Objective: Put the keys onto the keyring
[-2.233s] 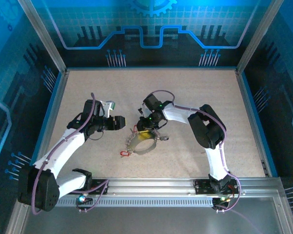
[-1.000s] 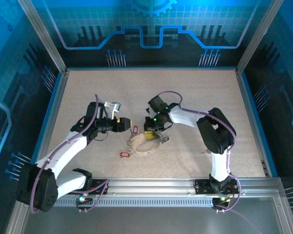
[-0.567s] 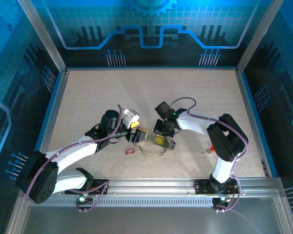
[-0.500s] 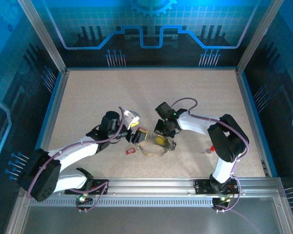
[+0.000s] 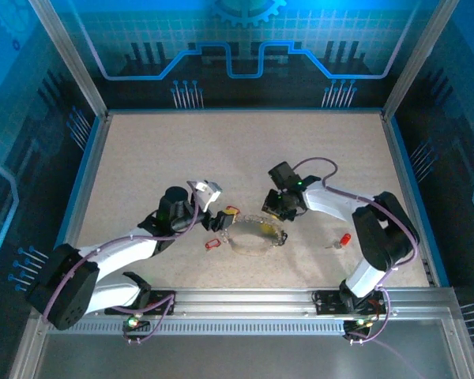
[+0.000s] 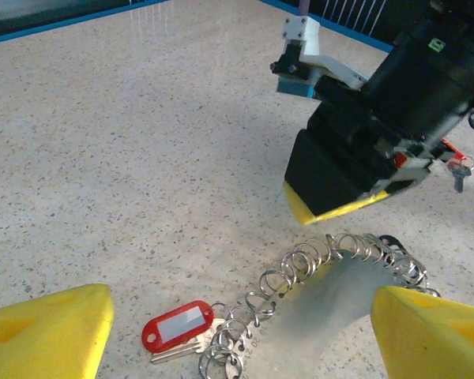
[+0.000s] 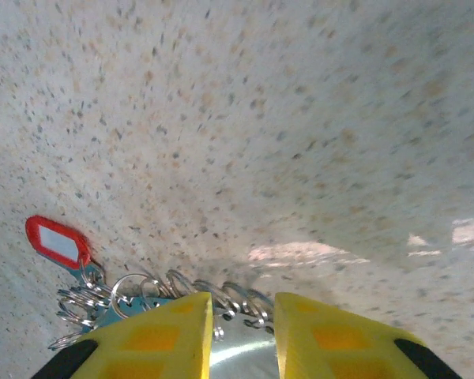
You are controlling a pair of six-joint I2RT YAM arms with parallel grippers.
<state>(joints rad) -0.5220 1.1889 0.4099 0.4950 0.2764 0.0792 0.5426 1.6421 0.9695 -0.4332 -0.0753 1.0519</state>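
Nearest, at the lower edge of the left wrist view, the left gripper (image 6: 237, 339) stands wide open. Its fingers (image 6: 51, 332) flank the near end of the keyring (image 6: 332, 257) and hold nothing. A red key (image 6: 178, 325) lies there against the ring's small coils; whether it is threaded on cannot be told. Farther on, the right gripper (image 6: 340, 197) sits low at the ring's far side. Its own wrist view shows fingers (image 7: 154, 335) set narrow with coils at their tips; a grip cannot be confirmed. Farthest, at the right of the top view, a loose key (image 5: 344, 239) lies on the table (image 5: 142, 142), well apart from the ring. Assessment: the task is partly done at best. At least that key remains to be fetched and threaded.
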